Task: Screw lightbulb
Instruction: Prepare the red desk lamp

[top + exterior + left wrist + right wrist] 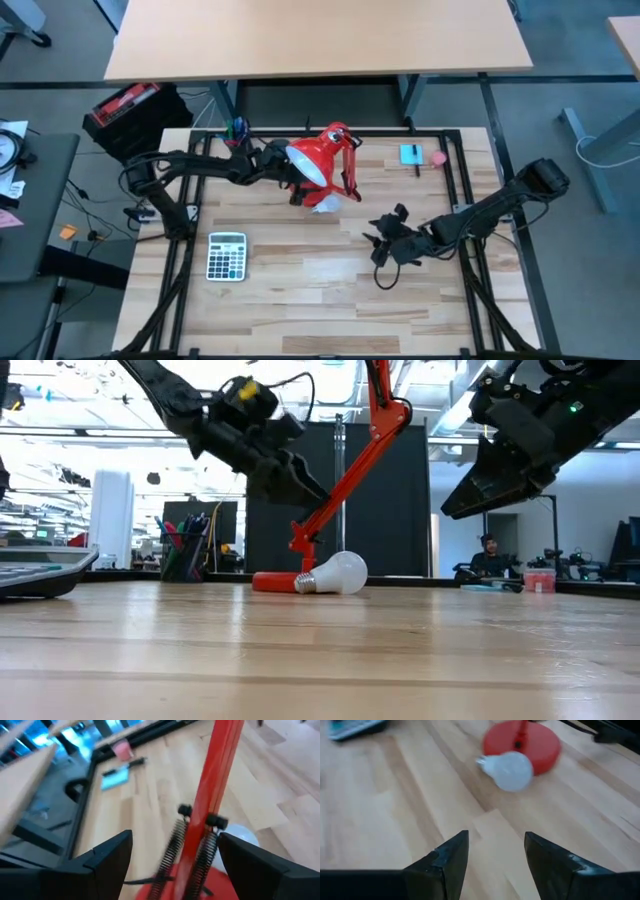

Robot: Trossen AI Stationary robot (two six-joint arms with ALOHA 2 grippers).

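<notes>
Light, fragile, slippery lightbulb point(512, 770) lying ahead of spread right jaws point(495, 857); best gripped gently around its globe.

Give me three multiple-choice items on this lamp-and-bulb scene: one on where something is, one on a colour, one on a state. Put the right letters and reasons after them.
1. Where is the lightbulb?
A. Lying on the table beside the lamp base
B. Held in the right gripper
C. On top of the calculator

2. What colour is the desk lamp?
A. Blue
B. Red
C. White

3. How is the right gripper?
A. Shut on the lightbulb
B. Shut with nothing in it
C. Open, holding nothing

Answers:
1 A: the low view shows it on its side against the red base.
2 B: shade, arm and base are all red.
3 C: the right wrist view shows its fingers apart over bare wood.
</notes>
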